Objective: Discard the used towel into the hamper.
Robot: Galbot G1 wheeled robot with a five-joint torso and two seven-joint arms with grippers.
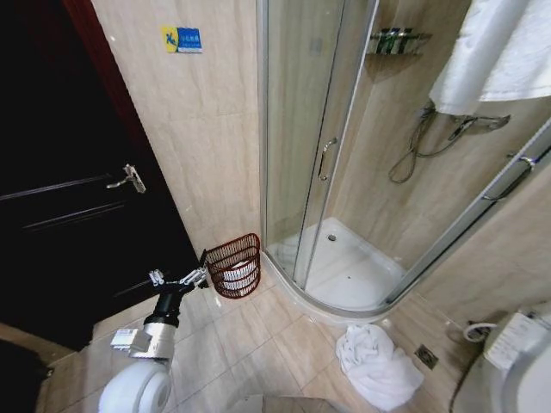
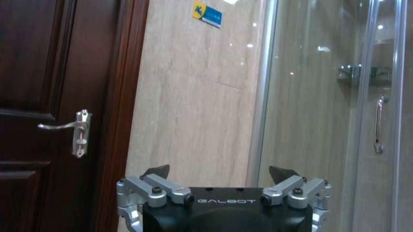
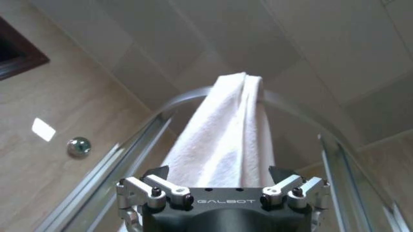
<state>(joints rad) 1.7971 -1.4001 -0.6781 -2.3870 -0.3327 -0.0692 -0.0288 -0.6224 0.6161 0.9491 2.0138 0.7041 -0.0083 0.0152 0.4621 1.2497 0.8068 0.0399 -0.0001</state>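
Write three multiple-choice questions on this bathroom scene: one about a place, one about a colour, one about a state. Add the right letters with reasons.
1. Where does the hamper stand?
A. inside the shower
B. on the floor between door and shower
C. on a shelf

2. What colour is the towel heaped on the floor?
A. white
B. blue
C. grey

3. How is the left gripper?
A. shut on the towel
B. shut on the hamper
C. open, empty

Answers: B, it stands by the wall between them; A, the heap is plainly white; C, its fingers stand apart around nothing.
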